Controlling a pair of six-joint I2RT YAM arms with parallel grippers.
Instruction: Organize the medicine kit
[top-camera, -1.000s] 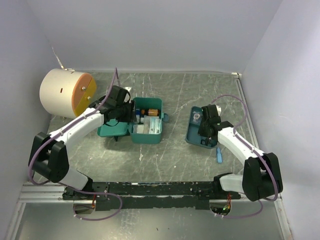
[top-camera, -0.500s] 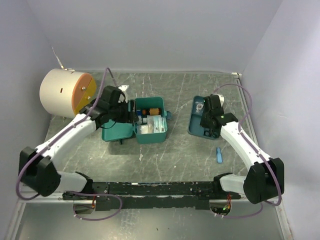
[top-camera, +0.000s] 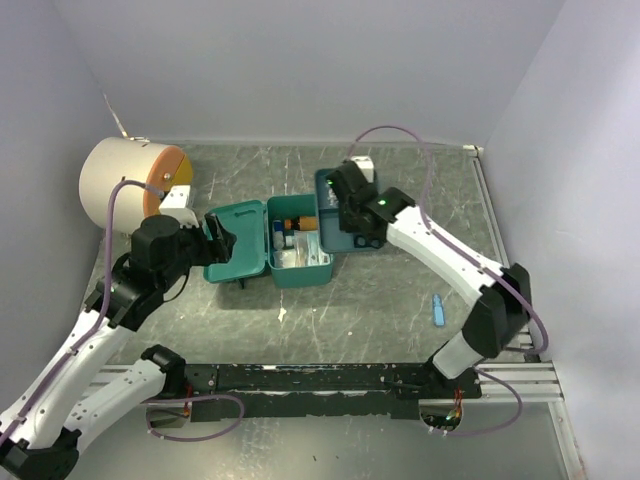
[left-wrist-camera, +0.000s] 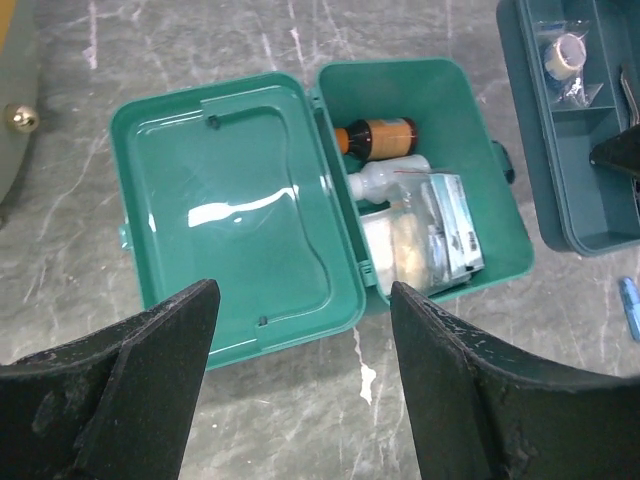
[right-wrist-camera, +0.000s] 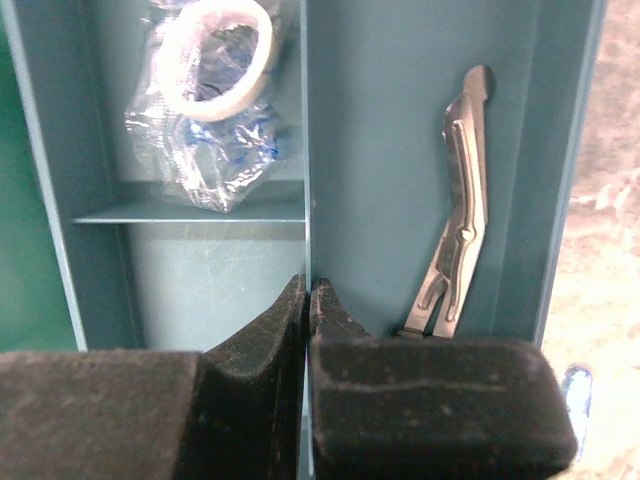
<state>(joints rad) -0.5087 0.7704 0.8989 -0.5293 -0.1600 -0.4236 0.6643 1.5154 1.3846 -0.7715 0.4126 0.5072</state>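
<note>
On the grey bench (top-camera: 400, 290) your teal green rectangular plastic medicine kit (left-wrist-camera: 235, 215) lies open; left gripper (left-wrist-camera: 302, 288) hangs wide near it, right gripper (right-wrist-camera: 307, 285) pinches the darker teal divided plastic tray (right-wrist-camera: 390, 180) alongside

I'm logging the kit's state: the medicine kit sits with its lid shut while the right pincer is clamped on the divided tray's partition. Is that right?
No: the medicine kit has its lid open, folded out flat, as the left wrist view shows. The right pincer is indeed clamped on the divided tray's partition.
</note>
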